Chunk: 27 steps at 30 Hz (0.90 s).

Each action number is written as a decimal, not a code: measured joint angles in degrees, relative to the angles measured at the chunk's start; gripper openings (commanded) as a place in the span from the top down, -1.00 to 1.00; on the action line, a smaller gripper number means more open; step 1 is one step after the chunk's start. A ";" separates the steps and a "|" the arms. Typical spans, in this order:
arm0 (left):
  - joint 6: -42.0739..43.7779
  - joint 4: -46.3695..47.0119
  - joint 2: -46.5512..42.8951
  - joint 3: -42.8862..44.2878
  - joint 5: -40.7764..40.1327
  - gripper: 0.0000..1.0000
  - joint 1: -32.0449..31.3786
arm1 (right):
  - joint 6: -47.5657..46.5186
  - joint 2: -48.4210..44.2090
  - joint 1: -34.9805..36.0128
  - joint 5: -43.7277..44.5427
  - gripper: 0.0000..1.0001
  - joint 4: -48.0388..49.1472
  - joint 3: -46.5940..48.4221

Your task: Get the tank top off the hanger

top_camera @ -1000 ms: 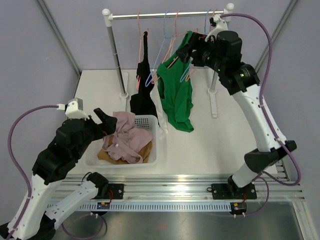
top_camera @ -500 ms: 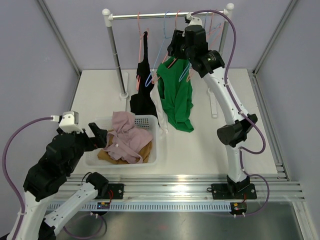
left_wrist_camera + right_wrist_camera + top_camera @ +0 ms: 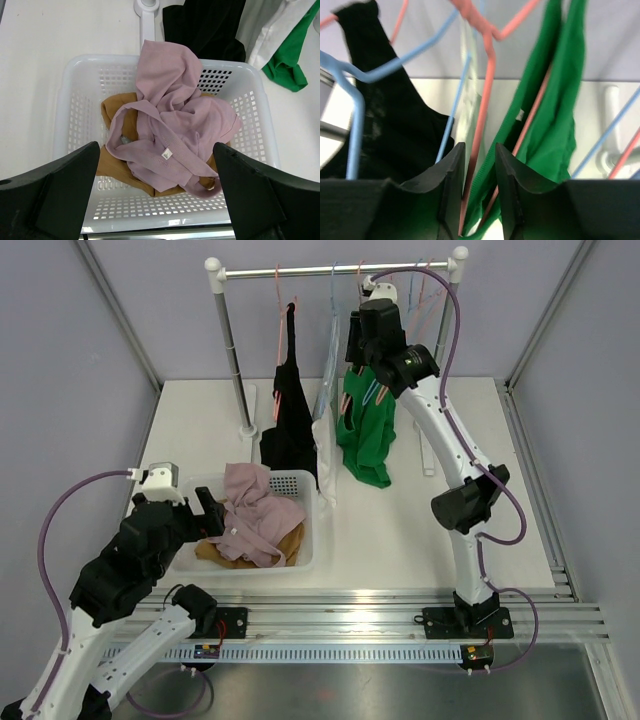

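Green tank top (image 3: 365,435) hangs on its pink hanger (image 3: 482,100) at the rail (image 3: 300,272), my right gripper (image 3: 479,150) stands narrow around that wire, whether pinching it I cannot tell, my left gripper (image 3: 155,150) gapes empty over the basket (image 3: 65,85), so I judge a firm clamp comes next.

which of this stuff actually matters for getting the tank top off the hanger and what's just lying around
In the job: green tank top; pink hanger carrying it; right gripper, jaws either side of that hanger's wire.

Just there: black top and white garment hanging alongside; white basket with a pink garment over a tan garment; left gripper, open above the basket.
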 measured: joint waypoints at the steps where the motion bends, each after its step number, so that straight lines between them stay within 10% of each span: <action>1: 0.00 0.13 0.07 -0.26 0.00 -0.98 0.00 | -0.37 -0.42 0.00 0.44 0.30 -0.35 -1.01; 13: -0.04 1.81 0.20 -1.03 0.02 -0.98 0.00 | -4.11 -8.09 0.00 3.15 1.00 -2.25 -10.01; 27: -0.04 2.43 -0.13 -1.31 0.24 -0.98 0.00 | -7.87 -17.73 0.00 2.82 1.00 -4.66 -8.79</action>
